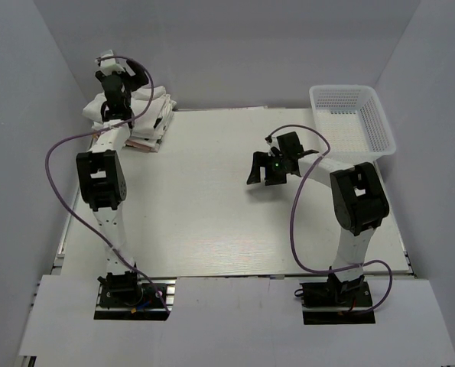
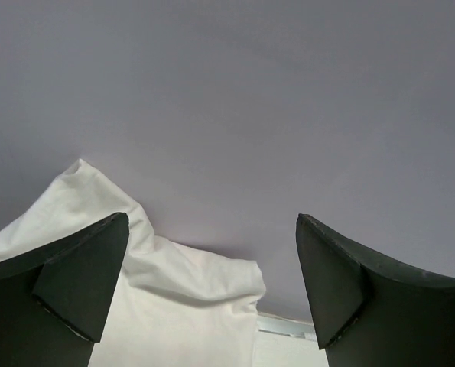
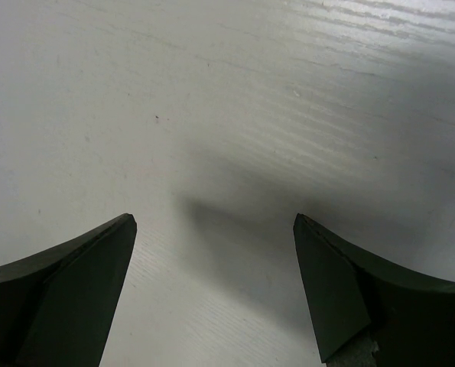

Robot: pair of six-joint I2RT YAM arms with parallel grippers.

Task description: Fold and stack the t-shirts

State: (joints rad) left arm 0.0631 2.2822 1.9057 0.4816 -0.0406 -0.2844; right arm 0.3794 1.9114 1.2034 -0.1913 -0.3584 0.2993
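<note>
A stack of folded whitish t-shirts (image 1: 145, 116) lies at the table's far left corner. My left gripper (image 1: 112, 76) hovers over the stack's far side, open and empty. The left wrist view shows a raised fold of white cloth (image 2: 173, 306) below and between its fingers (image 2: 82, 283), with the grey wall behind. My right gripper (image 1: 265, 174) is open and empty above bare table at centre right; its wrist view shows only the tabletop (image 3: 227, 138) between its fingers (image 3: 74, 290). The tee with green sleeves and cartoon print is not visible.
A white plastic mesh basket (image 1: 380, 115) stands at the far right corner, nothing visible in it. Grey walls enclose the table on the left, back and right. Purple cables loop from both arms.
</note>
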